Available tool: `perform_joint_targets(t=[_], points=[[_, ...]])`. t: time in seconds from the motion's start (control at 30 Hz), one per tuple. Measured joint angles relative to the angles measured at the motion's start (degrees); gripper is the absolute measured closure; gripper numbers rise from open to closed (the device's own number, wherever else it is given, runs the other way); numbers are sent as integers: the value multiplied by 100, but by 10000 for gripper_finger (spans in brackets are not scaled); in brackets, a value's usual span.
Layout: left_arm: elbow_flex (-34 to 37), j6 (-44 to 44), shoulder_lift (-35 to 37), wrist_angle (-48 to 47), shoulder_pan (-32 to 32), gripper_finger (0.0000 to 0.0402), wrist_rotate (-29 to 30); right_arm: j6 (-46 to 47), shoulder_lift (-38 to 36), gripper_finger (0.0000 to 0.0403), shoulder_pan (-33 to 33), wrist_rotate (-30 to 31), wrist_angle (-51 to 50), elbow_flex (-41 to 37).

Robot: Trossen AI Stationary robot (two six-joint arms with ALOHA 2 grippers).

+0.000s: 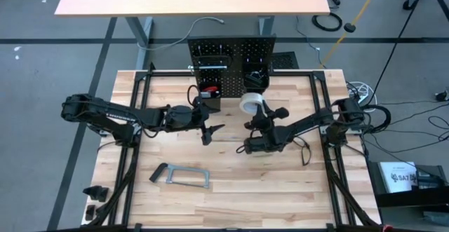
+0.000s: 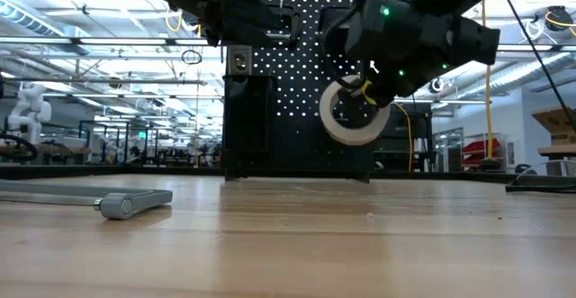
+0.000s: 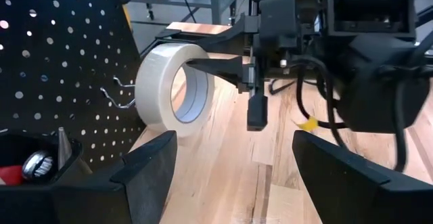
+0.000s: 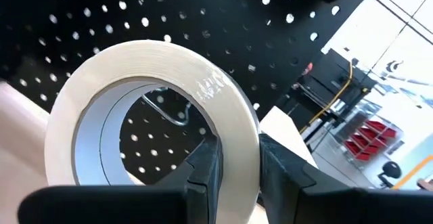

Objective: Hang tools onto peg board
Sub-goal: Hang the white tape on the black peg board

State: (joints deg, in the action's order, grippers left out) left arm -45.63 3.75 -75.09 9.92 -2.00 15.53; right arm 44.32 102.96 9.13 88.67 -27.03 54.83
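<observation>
The peg board (image 1: 231,53) stands upright at the table's far edge, with two black bins hung on its face. My right gripper (image 1: 258,111) is shut on the white tape roll (image 2: 353,111), just in front of the board. The roll stands on edge with its hole toward the board. A wire hook (image 4: 166,109) on the board shows through the hole. My left gripper (image 1: 210,130) hangs open above the table, left of the roll and apart from it, with nothing between its fingers (image 3: 145,163). My right gripper pinches the roll's wall (image 4: 237,149), one finger (image 3: 216,67) inside the hole and one (image 3: 210,38) outside. The fingers lie level and come from the table's right side. The roll is lifted clear of the table, upright on edge.
A grey hacksaw (image 1: 181,176) lies flat on the table's near left part, also seen in the low view (image 2: 108,201). The left bin (image 3: 34,163) holds a red-handled tool and silver tools. Small dark parts (image 1: 95,193) lie at the near left corner.
</observation>
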Motion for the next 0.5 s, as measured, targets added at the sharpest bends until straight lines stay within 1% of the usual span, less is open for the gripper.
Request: perform_joint_targets(t=[0.17,0.23,0.37,0.5], points=[[0,0,0,0,11,102,1,-25,0,333,-132,-13,18,-27],[0,-1,0,0,11,102,40,-35,-3,333,-72,-124,94,-27],[0,-13,0,-11,11,102,133,-109,-15,333,228,-769,481,-17],[0,-112,-1,-21,11,102,140,-773,-15,333,601,-1517,1009,262]])
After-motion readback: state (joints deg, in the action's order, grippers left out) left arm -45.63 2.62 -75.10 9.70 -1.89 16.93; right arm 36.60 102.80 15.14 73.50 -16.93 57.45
